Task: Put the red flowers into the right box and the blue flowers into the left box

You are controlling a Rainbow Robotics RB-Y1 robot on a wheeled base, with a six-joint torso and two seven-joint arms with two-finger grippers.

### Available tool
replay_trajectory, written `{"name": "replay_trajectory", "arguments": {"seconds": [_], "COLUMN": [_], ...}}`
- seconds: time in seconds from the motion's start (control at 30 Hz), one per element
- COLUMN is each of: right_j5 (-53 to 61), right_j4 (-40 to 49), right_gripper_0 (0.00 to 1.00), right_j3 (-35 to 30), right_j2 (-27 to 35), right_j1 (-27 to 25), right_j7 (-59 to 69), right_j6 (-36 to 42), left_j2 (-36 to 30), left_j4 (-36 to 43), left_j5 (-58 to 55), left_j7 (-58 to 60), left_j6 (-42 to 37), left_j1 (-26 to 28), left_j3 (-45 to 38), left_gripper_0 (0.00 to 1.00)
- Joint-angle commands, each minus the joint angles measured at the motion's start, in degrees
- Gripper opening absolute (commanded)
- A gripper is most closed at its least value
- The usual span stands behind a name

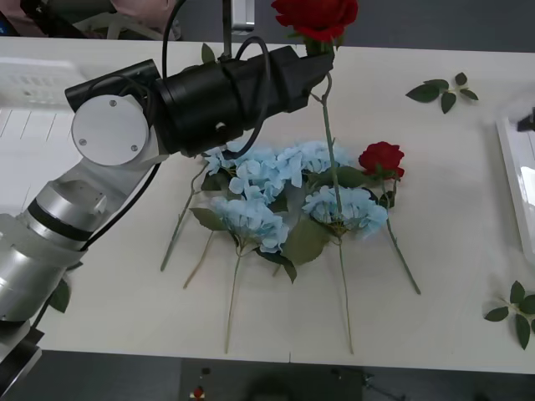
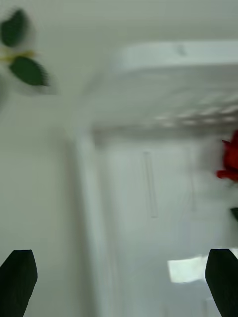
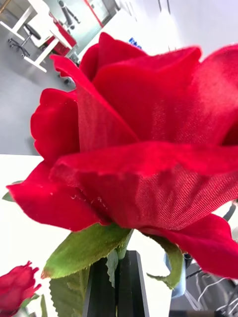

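My left gripper (image 1: pixel 319 73) is shut on the thin stem of a red rose (image 1: pixel 316 17), held upright high above the table; its stem hangs down to the flowers below. In the left wrist view the rose head (image 3: pixel 144 148) sits just over the closed black fingers (image 3: pixel 106 290). A second red rose (image 1: pixel 382 157) lies on the table beside several pale-blue hydrangeas (image 1: pixel 251 219). The left box (image 1: pixel 33 79), a slotted basket, stands at the far left. The right box (image 1: pixel 517 180) shows at the right edge. My right gripper (image 2: pixel 119 282) hovers open over the right box (image 2: pixel 148 188), where a red bloom (image 2: pixel 230 161) shows at the edge.
Loose green leaf sprigs lie at the back right (image 1: pixel 443 90) and front right (image 1: pixel 514 311), and one sprig (image 2: pixel 25 69) lies outside the right box. Long stems fan from the flower pile toward the table's front edge. Bare table lies between the pile and the right box.
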State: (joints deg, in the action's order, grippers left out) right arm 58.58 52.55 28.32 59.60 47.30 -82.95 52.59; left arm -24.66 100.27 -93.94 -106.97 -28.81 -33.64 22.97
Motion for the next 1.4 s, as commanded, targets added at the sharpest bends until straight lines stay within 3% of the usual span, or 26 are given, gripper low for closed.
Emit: {"name": "replay_trajectory", "arguments": {"seconds": [0.03, 0.1, 0.3, 0.4, 0.57, 1.07, 1.4], "right_j5": [7.6, 9.3, 17.4, 23.6, 29.9, 37.0, 40.3], "right_j4": [14.1, 18.6, 43.3, 51.1, 58.2, 59.3, 59.4], "right_gripper_0": [1.0, 1.0, 1.0, 1.0, 1.0, 1.0, 1.0], "right_j3": [-1.9, -3.4, -21.7, -29.7, -37.1, -29.6, -28.0], "right_j2": [4.7, 5.4, 5.2, 3.8, 0.5, -11.1, -19.8], "right_j1": [-1.3, -3.1, -21.8, -30.0, -38.1, -38.3, -37.8], "right_j7": [-2.7, -2.8, -3.8, -4.3, -8.2, -33.6, -48.1], "right_j6": [1.1, 0.9, -0.1, -0.2, -0.2, -0.3, 0.1], "left_j2": [2.0, 2.2, 3.0, 3.0, 3.0, 3.0, 3.0], "left_j4": [0.2, 0.2, 0.2, 0.2, 0.2, 0.2, 0.2], "left_j5": [0.3, 0.7, 1.0, 1.0, 1.0, 1.0, 1.0], "left_j7": [-0.4, -0.5, -0.7, -0.7, -0.7, -0.7, -0.7], "left_j6": [1.0, 1.0, 1.0, 1.4, 1.4, 1.4, 1.4], "left_j1": [-2.7, -2.8, -3.4, -3.4, -3.4, -3.4, -3.4], "left_j3": [0.2, 0.2, 0.2, 0.2, 0.2, 0.2, 0.2], "left_gripper_0": [0.0, 0.0, 0.0, 0.0, 0.0, 0.0, 0.0]}}
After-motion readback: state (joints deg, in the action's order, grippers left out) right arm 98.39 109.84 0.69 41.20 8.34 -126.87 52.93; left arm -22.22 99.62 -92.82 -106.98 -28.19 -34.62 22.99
